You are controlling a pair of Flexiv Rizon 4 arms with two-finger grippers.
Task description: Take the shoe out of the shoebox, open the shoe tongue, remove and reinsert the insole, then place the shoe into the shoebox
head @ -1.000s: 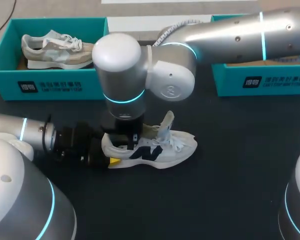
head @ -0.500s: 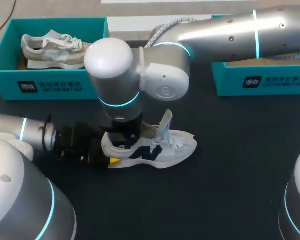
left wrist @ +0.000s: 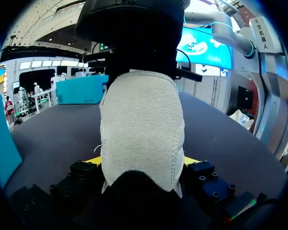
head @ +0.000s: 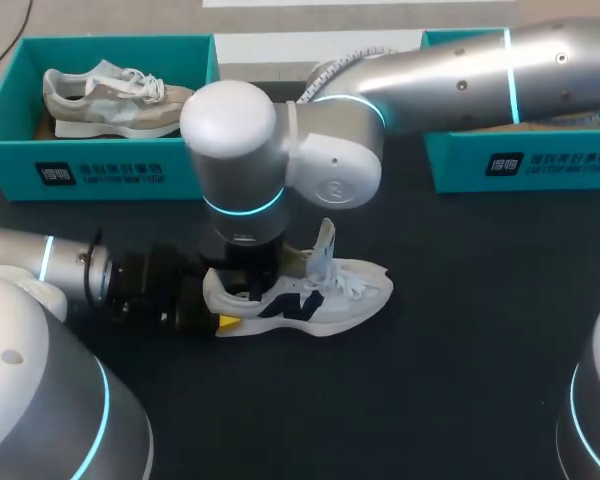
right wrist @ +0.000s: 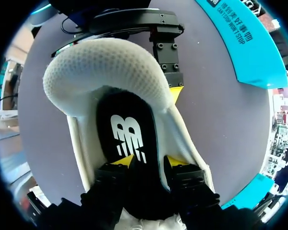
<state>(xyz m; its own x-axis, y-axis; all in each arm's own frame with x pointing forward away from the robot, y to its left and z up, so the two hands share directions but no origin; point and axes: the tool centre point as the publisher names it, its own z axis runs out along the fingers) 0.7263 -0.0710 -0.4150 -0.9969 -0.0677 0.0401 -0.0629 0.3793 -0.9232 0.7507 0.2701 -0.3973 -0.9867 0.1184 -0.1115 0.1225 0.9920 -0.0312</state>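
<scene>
Down at mid-table, the white shoe [head: 320, 295] is sitting on its sole on the dark table [head: 460, 380], well apart from the teal shoebox [head: 525, 165] behind it, and its tongue [head: 323, 245] is standing up, already opened. The left gripper [left wrist: 141, 163] is clamping the heel from both sides, bracing the shoe. The right gripper [right wrist: 149, 163] is hanging straight down into the opening, its yellow tips still apart and closing over the black insole [right wrist: 127, 129], which is lying inside the shoe. So I'm reading this as the insole step, though whether it is coming out or going back in, I cannot tell. Next calls for a clean lift past the collar, or a flat press toward the toe, with the heel held firm throughout.
</scene>
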